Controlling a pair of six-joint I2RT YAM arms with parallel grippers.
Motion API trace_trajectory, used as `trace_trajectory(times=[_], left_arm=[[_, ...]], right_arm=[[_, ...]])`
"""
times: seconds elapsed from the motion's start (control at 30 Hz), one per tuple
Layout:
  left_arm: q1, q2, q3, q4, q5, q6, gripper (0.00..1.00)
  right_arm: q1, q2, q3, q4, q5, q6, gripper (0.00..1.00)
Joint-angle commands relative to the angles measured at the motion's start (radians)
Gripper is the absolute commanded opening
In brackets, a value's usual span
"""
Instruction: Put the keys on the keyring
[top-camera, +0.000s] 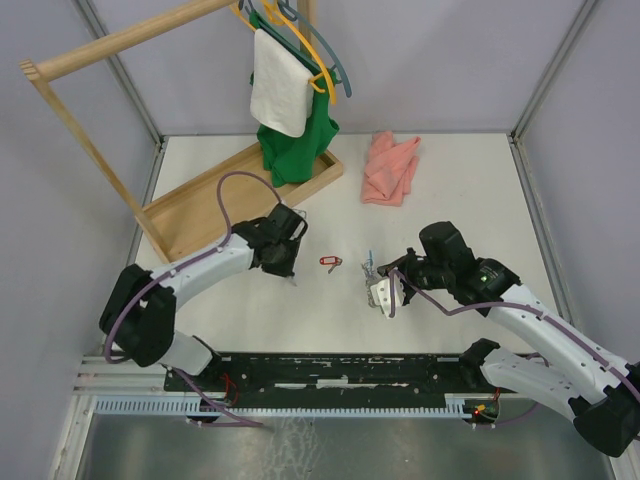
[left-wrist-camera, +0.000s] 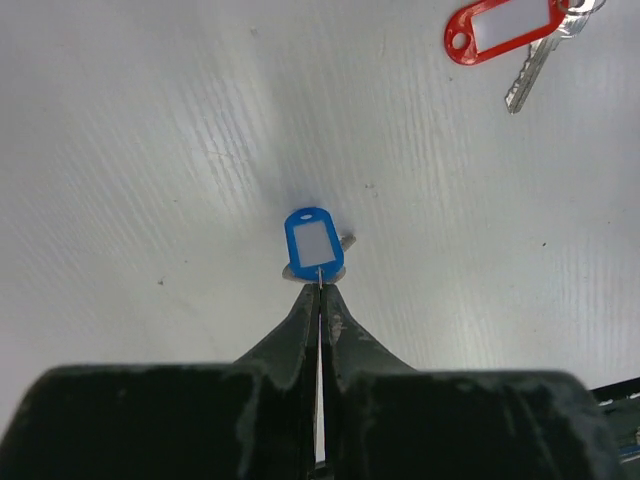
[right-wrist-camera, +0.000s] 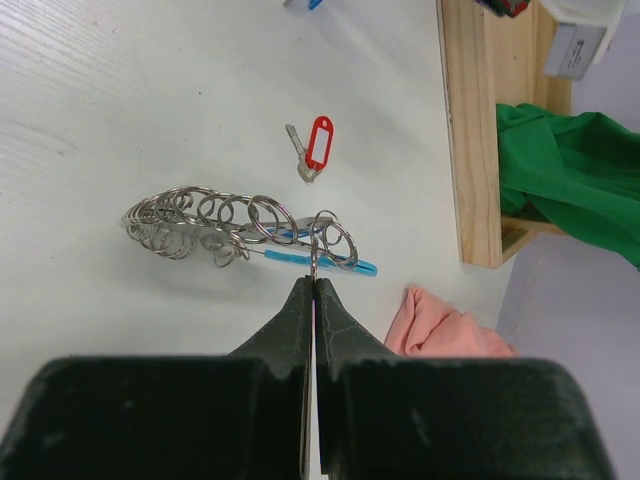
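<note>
My left gripper (left-wrist-camera: 320, 288) is shut on the ring of a key with a blue tag (left-wrist-camera: 314, 243), held just above the table; in the top view this gripper (top-camera: 291, 271) sits left of centre. A key with a red tag (left-wrist-camera: 505, 28) lies loose on the table, between the two grippers in the top view (top-camera: 330, 262). My right gripper (right-wrist-camera: 314, 281) is shut on one silver ring of the keyring (right-wrist-camera: 225, 222), a chain of metal loops with a blue section (right-wrist-camera: 290, 258). The keyring (top-camera: 370, 268) hangs at this gripper (top-camera: 377, 282). A third key does not show.
A wooden rack base (top-camera: 215, 205) with hanging green and white cloths (top-camera: 290, 110) stands at the back left. A pink cloth (top-camera: 390, 168) lies at the back right. The rack base edge (right-wrist-camera: 478, 130) and the pink cloth (right-wrist-camera: 448, 325) show beyond the keyring.
</note>
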Motion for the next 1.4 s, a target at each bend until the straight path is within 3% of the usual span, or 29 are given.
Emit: trace_trajectory(times=[0.0, 0.1, 0.3, 0.47, 1.03, 1.17, 1.37], left_arm=[[-0.042, 0.122, 0.176, -0.192, -0.107, 0.107, 0.03], [-0.067, 0.126, 0.225, -0.300, -0.153, 0.117, 0.03], [-0.070, -0.033, 0.166, -0.317, -0.099, 0.084, 0.03], [-0.080, -0.037, 0.158, -0.364, -0.076, 0.073, 0.03], [-0.079, 0.556, 0.520, -0.191, -0.051, 0.253, 0.03], [-0.080, 0.562, 0.531, -0.143, -0.055, 0.242, 0.15], [-0.081, 0.409, 0.394, -0.016, -0.072, 0.195, 0.40]], right_arm=[[0.006, -0.014, 0.009, 0.006, -0.010, 0.014, 0.01], [0.007, -0.022, 0.006, 0.006, -0.008, 0.018, 0.01], [0.011, -0.012, 0.009, 0.025, -0.029, 0.024, 0.01], [0.014, -0.022, 0.007, 0.024, -0.030, 0.027, 0.01], [0.016, -0.034, -0.014, 0.025, -0.021, 0.043, 0.02], [0.015, -0.032, -0.015, 0.026, -0.022, 0.045, 0.02], [0.016, -0.031, -0.020, 0.029, -0.021, 0.047, 0.02]])
